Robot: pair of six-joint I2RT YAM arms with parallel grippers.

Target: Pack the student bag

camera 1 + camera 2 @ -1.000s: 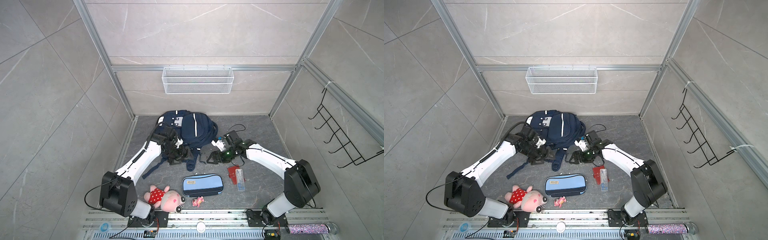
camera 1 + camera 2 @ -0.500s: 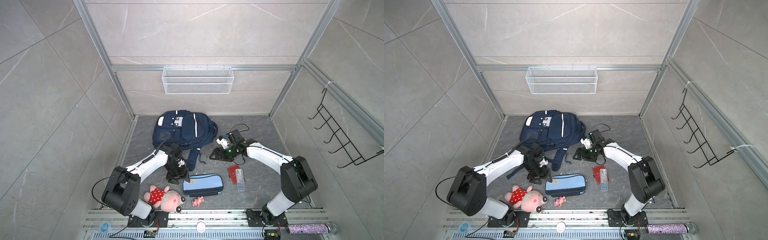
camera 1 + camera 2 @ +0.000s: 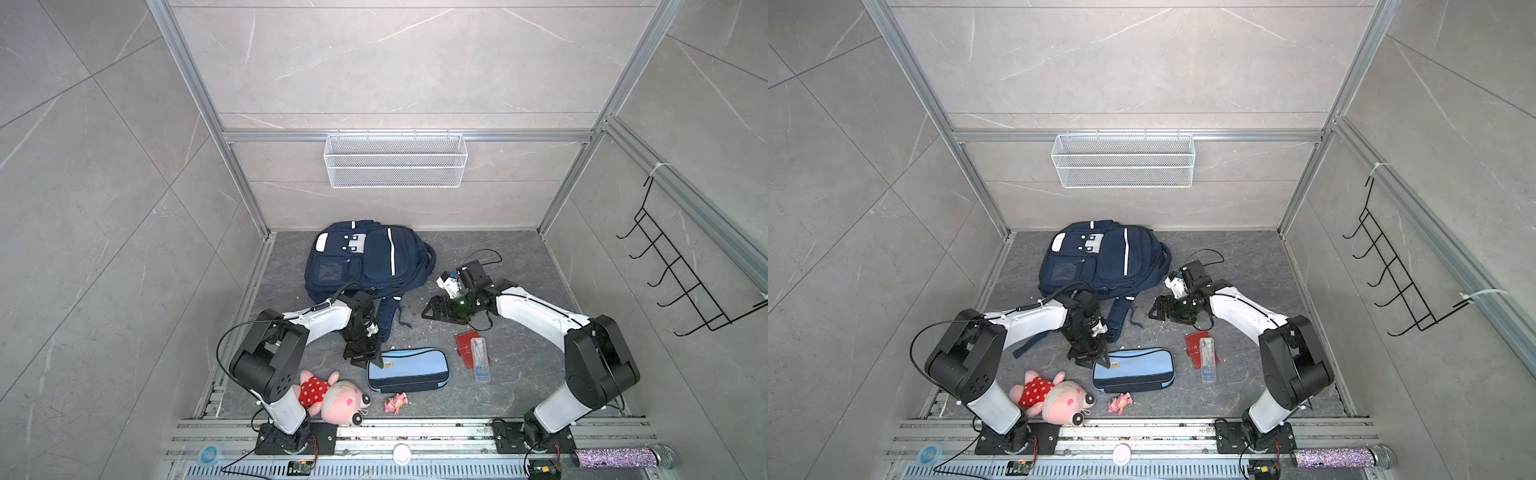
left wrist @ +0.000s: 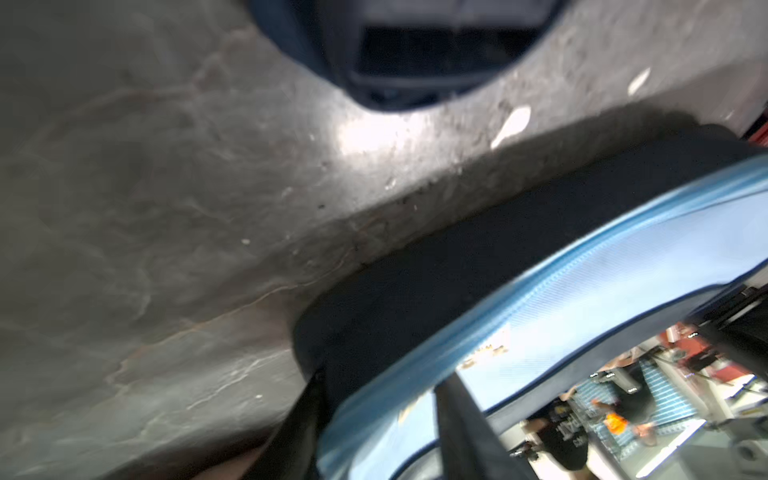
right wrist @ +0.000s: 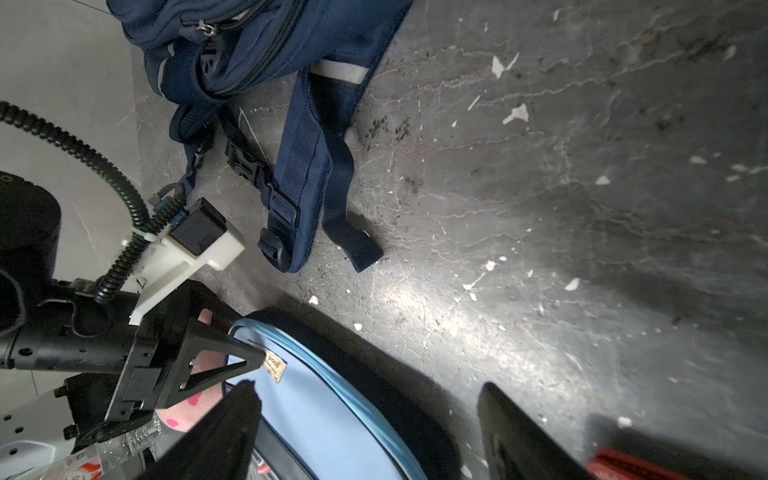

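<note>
The left pincer (image 3: pixel 365 360) straddles one end of the soft light-blue pencil case (image 3: pixel 409 370), triangular black jaws either side; whether they pinch it I cannot tell. The right pincer (image 3: pixel 429 311) hangs wide apart over the veined grey table (image 3: pixel 511 253). The navy fabric bag (image 3: pixel 365 262) lies flat at the back, a padded strap trailing forward.

Tan tag (image 5: pixel 274 365) on pencil case (image 5: pixel 332 419): reads roughly "good"; rest illegible.
</note>
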